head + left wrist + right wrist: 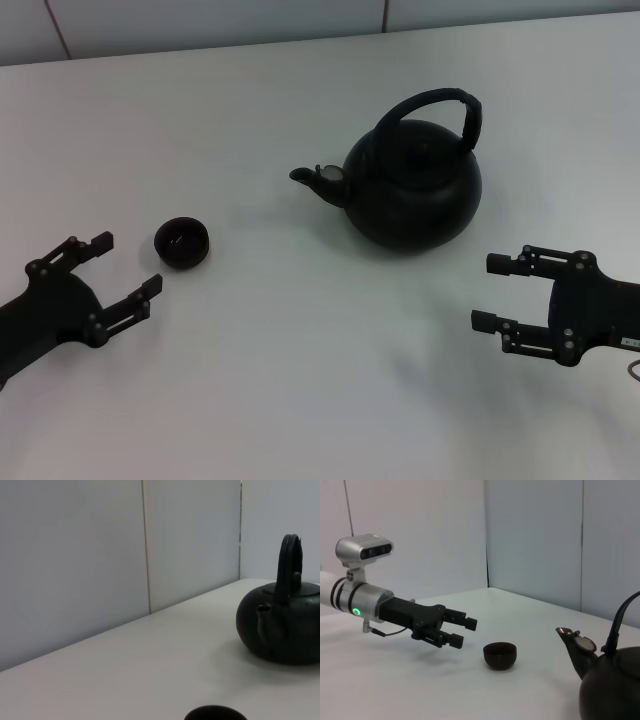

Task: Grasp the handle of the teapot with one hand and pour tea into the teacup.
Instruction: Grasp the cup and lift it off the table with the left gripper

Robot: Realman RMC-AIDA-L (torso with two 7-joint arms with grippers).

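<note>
Sensibly, my right gripper (492, 292) waits wide open and empty near the teapot (415, 185), whose handle (440, 105) stands upright for grasping, while my left gripper (128, 268), also open and empty, moves toward the teacup (181, 243) that the spout faces across the counter (300, 380).

Teacup (181, 243) on table (300, 380), left of teapot (415, 185), well apart, spout (318, 181) toward cup.

The teapot (415, 190) looks like matt black cast metal with a dull, faintly grainy skin; its handle (440, 108) has a thicker, wrapped-looking surface. The teacup (181, 243) is dark and matt outside, with a slight sheen inside. The desk (300, 380) is smooth, pale and matt. The left gripper (457, 630) is matt black on a satin silver-white arm (360, 602).
</note>
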